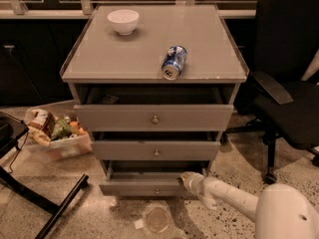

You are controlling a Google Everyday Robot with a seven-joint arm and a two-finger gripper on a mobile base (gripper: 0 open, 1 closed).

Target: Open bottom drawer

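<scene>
The grey cabinet has three drawers, all pulled out a little. The bottom drawer [142, 185] is the lowest and narrowest, with a small round knob [157, 190] on its front; its dark inside shows above the panel. My gripper [185, 178] is at the end of the white arm [224, 197], at the right end of the bottom drawer's top edge, touching or just over it. The middle drawer [155, 150] and top drawer [153, 117] sit above.
A white bowl [123, 21] and a blue can [174, 62] lying on its side sit on the cabinet top. A black office chair [291, 93] stands right. A box of snacks [55, 132] and a black frame leg [60, 203] are left. A round disc [157, 219] lies on the floor.
</scene>
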